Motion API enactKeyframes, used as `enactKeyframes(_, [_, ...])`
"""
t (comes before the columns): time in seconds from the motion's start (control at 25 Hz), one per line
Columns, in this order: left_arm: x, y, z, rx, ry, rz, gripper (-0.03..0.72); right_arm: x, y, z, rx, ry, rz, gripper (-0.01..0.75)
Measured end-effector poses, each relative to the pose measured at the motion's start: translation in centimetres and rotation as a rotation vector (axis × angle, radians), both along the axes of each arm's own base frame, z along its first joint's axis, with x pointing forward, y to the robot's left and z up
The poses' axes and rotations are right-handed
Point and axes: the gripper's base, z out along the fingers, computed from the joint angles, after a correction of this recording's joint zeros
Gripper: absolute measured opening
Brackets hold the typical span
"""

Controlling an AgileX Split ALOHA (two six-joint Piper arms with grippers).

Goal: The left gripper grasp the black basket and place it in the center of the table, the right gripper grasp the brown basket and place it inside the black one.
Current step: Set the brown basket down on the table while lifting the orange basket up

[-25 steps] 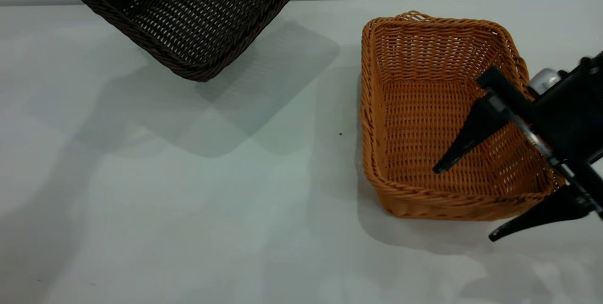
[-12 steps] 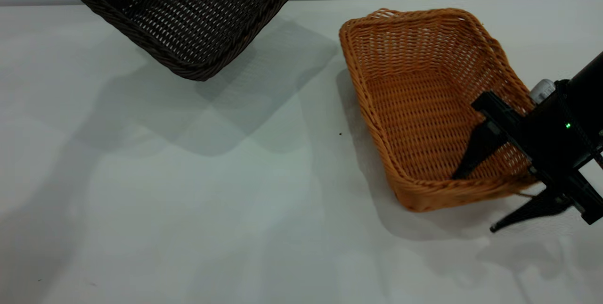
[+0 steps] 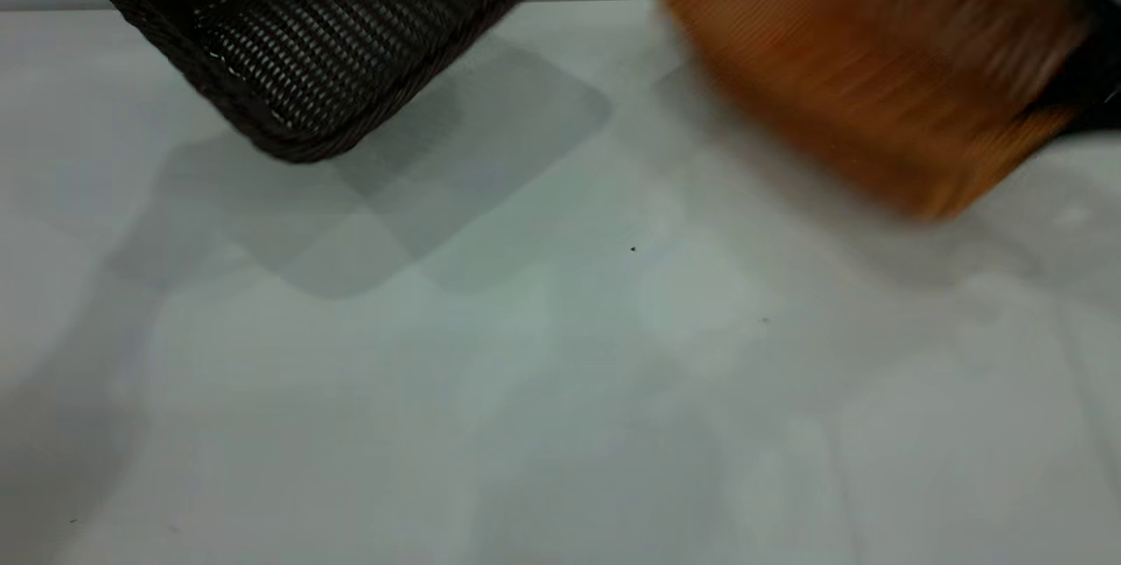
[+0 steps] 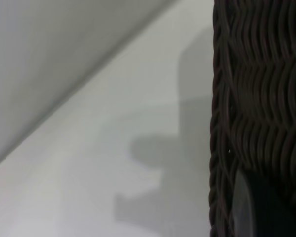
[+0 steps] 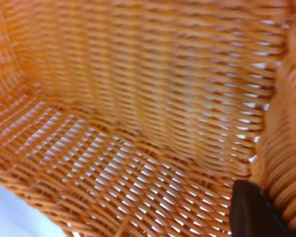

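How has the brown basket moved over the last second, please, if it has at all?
Yes. The brown basket has been lifted off the table and carried up toward its far edge by the right gripper.

My left gripper (image 4: 259,210) holds the black basket (image 3: 324,31) off the table (image 3: 543,355), in the upper left of the exterior frame. The basket is tilted, its woven underside and one corner pointing down, and its shadow falls on the pale surface below. Up close, its dark braided wall (image 4: 259,98) stands against one of my fingers.

My right gripper (image 3: 1090,66) carries the brown basket (image 3: 867,66) in the upper right of the frame, also lifted clear of the table and tilted, blurred. Its orange-tan weave (image 5: 138,113) fills my right wrist view, floor and sloped wall both showing, with a dark fingertip (image 5: 254,210) inside by the rim.

The two baskets hang well apart.
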Motion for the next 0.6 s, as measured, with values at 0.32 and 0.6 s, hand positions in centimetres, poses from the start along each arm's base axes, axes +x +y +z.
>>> enactKeyframes(0.32, [-3.2, -7.2, -2.5, 0.018, 0.080, -0.537, 0.078, 1.0, -3.7, 7.0, 0.083, -0.218, 0.196, 0.069])
enactKeyframes(0.6, [-5.6, -13.3, -6.7, 0.070, 0.109, -0.706, 0.090, 0.8, -3.7, 7.5, 0.093, -0.226, 0.232, 0.069])
